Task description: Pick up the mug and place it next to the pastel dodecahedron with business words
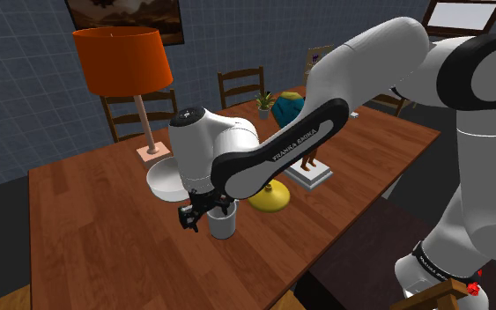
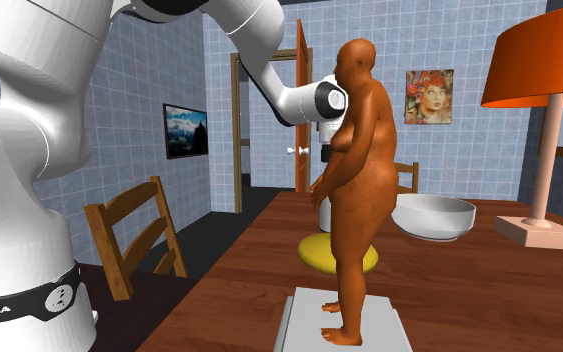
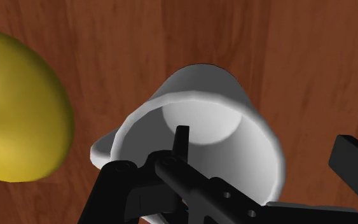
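I am hovering my gripper (image 1: 203, 214) right over the mug (image 1: 224, 225). The mug is standing upright on the table (image 1: 87, 229), low in the middle of the shoulder view, just beside the yellow dish (image 1: 270, 197). My fingers (image 3: 355, 158) are standing wide apart and gripping nothing. In the wrist view one fingertip (image 3: 181, 135) is dipping into the mug's mouth while the other is hanging outside, so the wall is sitting between them, untouched as far as I can see. The handle (image 3: 102, 150) is sticking out on the dish side, away from my outer finger.

I am judging the mug to be light, rigid and smooth-sided, so likely slippery, and breakable if tipped or dropped. Pinching the wall just below the rim is looking like the best hold, closing gently and squarely so it is not twisting out.

The dodecahedron (image 1: 287, 109) is sitting higher in the shoulder view, right of middle, partly behind my arm and well apart from the mug. The statue (image 2: 354, 170) is standing near the way there.
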Tool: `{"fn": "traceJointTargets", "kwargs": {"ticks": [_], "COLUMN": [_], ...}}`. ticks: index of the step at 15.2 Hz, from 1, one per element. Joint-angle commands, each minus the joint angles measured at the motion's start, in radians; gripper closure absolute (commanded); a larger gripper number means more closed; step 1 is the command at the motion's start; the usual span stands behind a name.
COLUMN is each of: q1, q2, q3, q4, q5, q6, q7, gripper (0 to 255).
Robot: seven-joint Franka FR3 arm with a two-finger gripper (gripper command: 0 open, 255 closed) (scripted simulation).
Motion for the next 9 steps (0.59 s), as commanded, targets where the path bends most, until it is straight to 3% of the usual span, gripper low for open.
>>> {"fn": "traceJointTargets", "kwargs": {"ticks": [1,6,7,9], "q1": [0.0,0.0,0.0,0.0], "q2": [0.003,0.003,0.003,0.003], "q3": [-0.001,-0.001,-0.001,-0.001], "q4": [0.0,0.0,0.0,0.0], "q5": [-0.002,-0.002,-0.002,-0.002], "q6": [0.003,0.003,0.003,0.003], "q7": [0.0,0.0,0.0,0.0], "gripper": [0,0,255,255]}}
